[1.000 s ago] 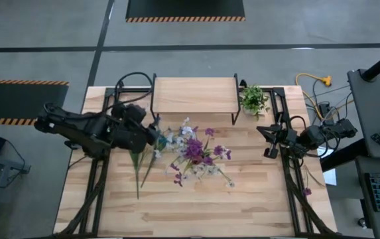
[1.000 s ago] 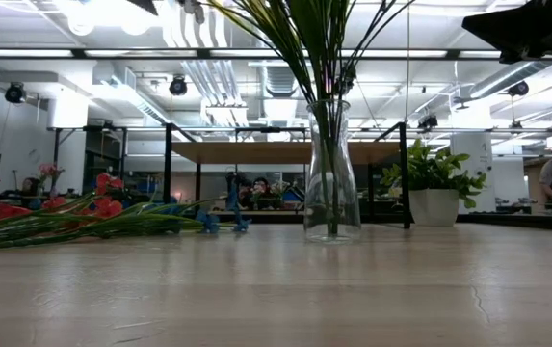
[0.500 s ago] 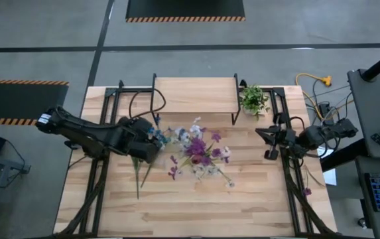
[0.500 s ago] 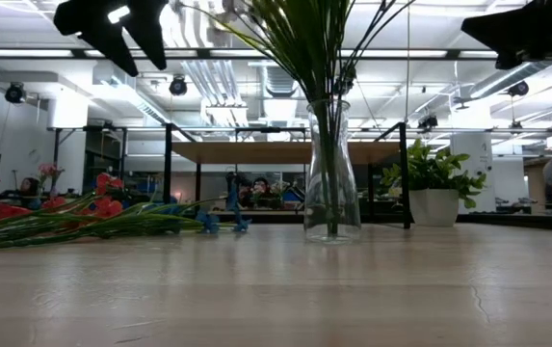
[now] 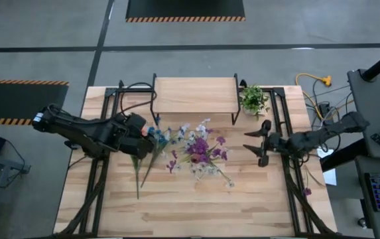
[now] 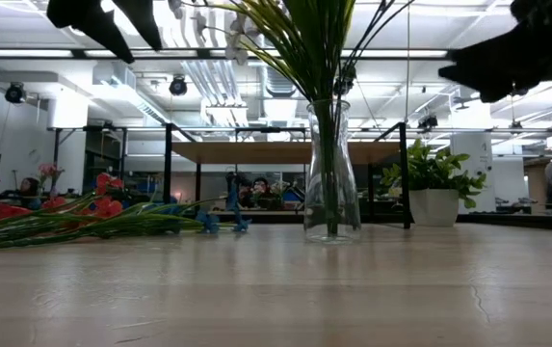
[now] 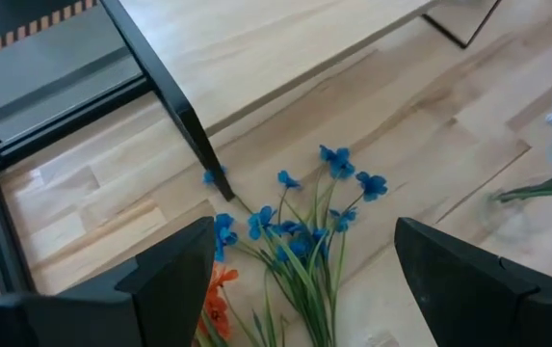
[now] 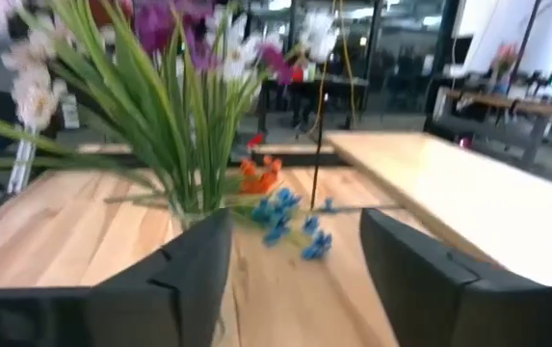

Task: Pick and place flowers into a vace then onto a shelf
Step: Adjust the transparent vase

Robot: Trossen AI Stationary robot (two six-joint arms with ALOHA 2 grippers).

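High view: a light wood-plank bench (image 5: 196, 206) stands on a gray floor with black mats that have striped edges. Past the bench, the low view shows a big room with ceiling lights, pipes and more furniture.

There is one shelf (image 5: 194, 95), at the far edge of the bench in the middle. There is one small potted plant (image 5: 253, 99), just beside the shelf's right end. There is one clear glass vace (image 6: 331, 173), standing upright near the middle of the bench, in front of the shelf. It holds a bunch of flowers (image 5: 199, 147) with purple and white blossoms. One more bunch, the loose flowers (image 5: 146, 149) with blue and orange blossoms, lies flat on the bench to the left of the vace, near the shelf's left leg.

There are two arms. The left pincer (image 5: 144, 133) hangs above the loose flowers, spread wide and holding nothing. The right pincer (image 5: 256, 144) is right of the vace and apart from it, with its fingers spread and nothing between them.

The near half of the bench is bare wood. There is open wood between the vace and the right pincer too.
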